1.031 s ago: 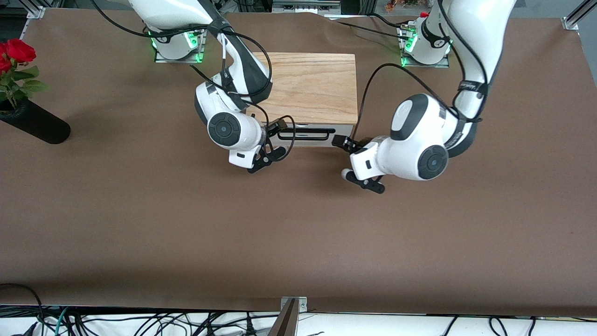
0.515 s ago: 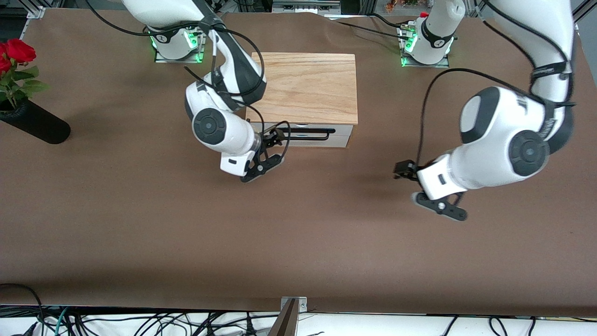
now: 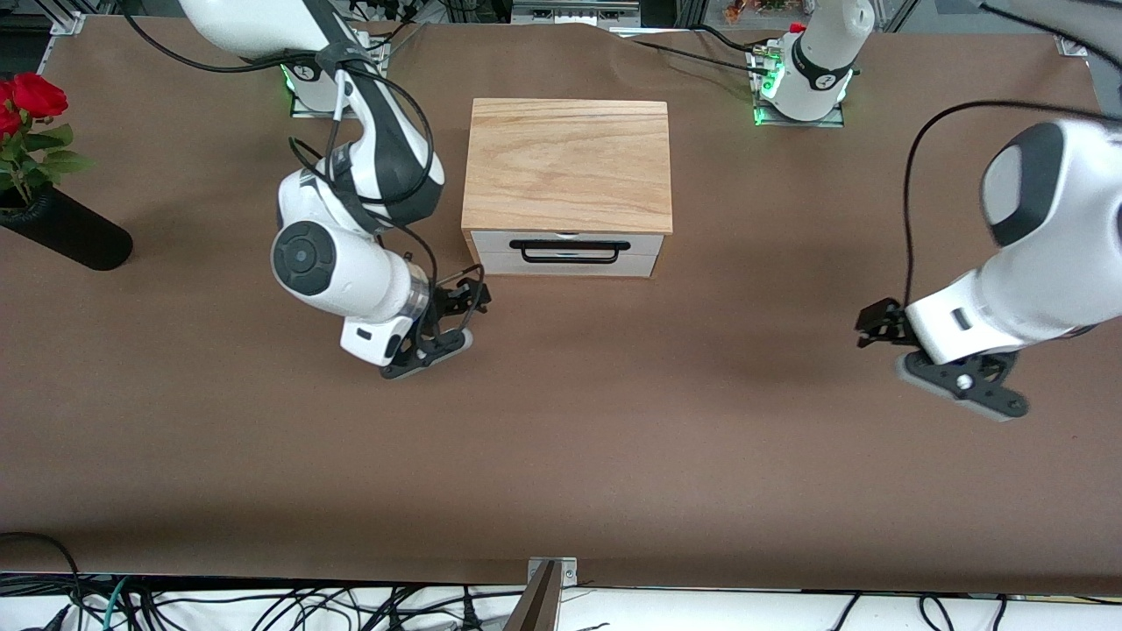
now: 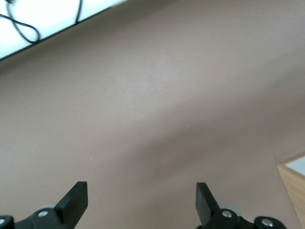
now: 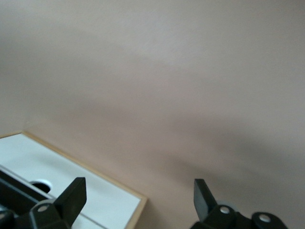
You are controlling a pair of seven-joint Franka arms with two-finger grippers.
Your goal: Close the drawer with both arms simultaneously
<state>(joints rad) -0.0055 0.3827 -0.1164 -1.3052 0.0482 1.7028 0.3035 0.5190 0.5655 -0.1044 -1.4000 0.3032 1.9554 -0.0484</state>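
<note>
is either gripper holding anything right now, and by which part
Nothing is held. The left gripper and right gripper are both open over bare table.

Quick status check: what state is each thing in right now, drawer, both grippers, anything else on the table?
drawer: shut, front flush with the box
box: upright, nothing on top
left gripper: open, empty, over bare table
right gripper: open, empty, near the drawer front
vase of roses: upright at the right arm's end

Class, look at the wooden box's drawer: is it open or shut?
Shut. The drawer has its white front flush under the box's top edge, no tray showing. Both the left gripper and right gripper hang open, off it.
</note>
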